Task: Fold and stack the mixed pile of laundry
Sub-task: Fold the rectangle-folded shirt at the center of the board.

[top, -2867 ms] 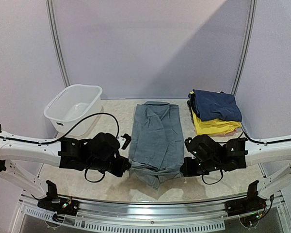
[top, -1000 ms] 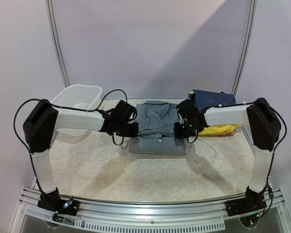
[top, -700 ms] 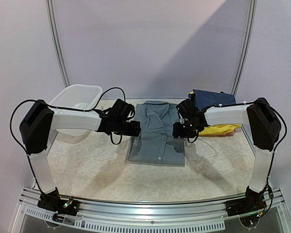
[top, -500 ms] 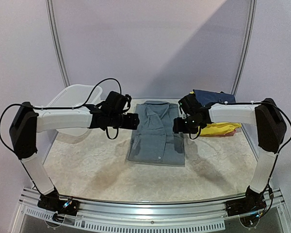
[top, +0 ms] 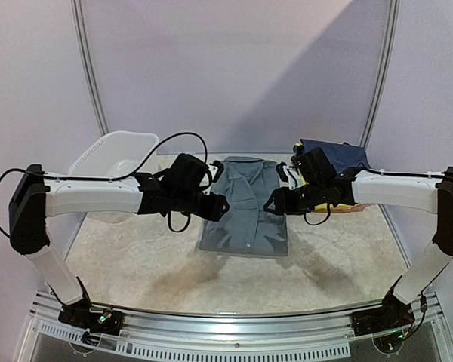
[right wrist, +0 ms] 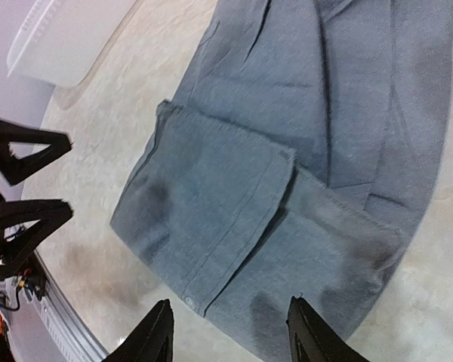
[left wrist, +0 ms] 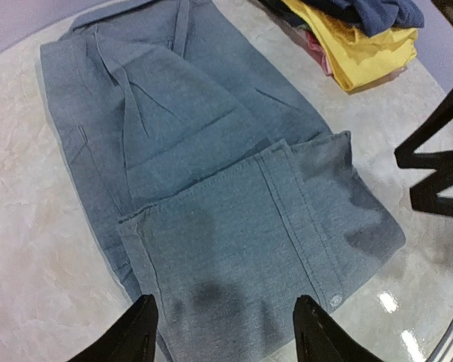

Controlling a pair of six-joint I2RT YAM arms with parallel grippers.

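Note:
The grey shirt lies folded in half, flat on the middle of the table, also seen in the left wrist view [left wrist: 211, 181] and the right wrist view [right wrist: 302, 151]. My left gripper [top: 219, 205] hovers over the shirt's left side, open, with nothing between its fingers [left wrist: 223, 305]. Over the right side hangs my right gripper [top: 273, 204], open and empty too [right wrist: 229, 303]. A stack of folded clothes sits at the back right, with a navy garment [top: 340, 157] on top, a yellow one [left wrist: 362, 53] under it and a reddish edge [left wrist: 321, 59].
A white plastic basin [top: 113, 154] stands at the back left of the table, its rim showing in the right wrist view [right wrist: 68, 38]. Both arms reach in from the sides over the marbled tabletop [top: 136, 256]. Curved frame poles rise behind.
Both grippers opened and let go of the shirt's folded-over end, which settled flat. Both then lifted and drew slightly nearer over the garment.

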